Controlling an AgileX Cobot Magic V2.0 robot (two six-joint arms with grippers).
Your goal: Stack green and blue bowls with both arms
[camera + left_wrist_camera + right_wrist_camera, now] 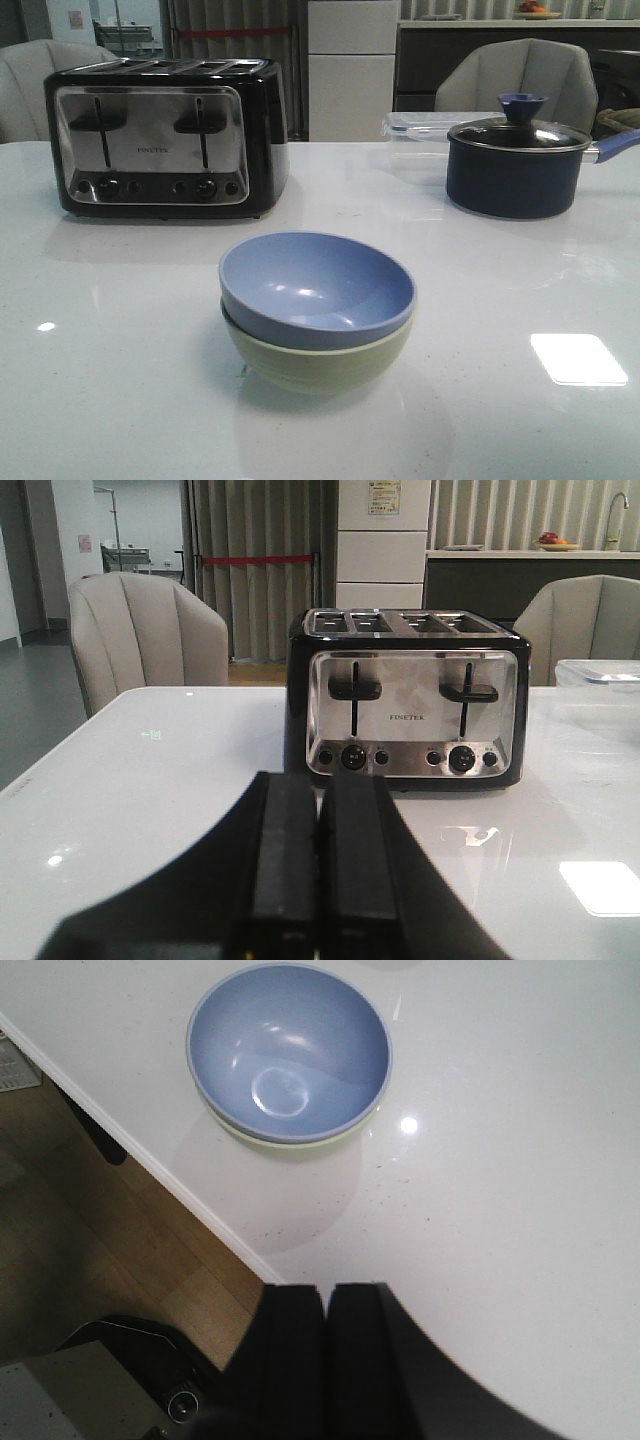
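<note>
- Progress: the blue bowl (317, 285) sits nested in the green bowl (318, 365), slightly tilted; the stacking appears done, with nothing evidently left.
- Location: the stack rests on the white surface (120, 380), in front of the toaster (165, 135) and to its right.
- Contents: the blue bowl is empty; the navy pot (518, 160), right of the toaster, is lidded.
- Left end effector (318, 865): fingers pressed together, holding nothing.
- Right end effector (325, 1355): likewise pressed together, apart from the stack.

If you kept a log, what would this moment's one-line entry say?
blue bowl nested in green bowl | left end effector shut, empty, facing toaster | right end effector shut, empty, off to the side of bowls | stack appears done
</note>
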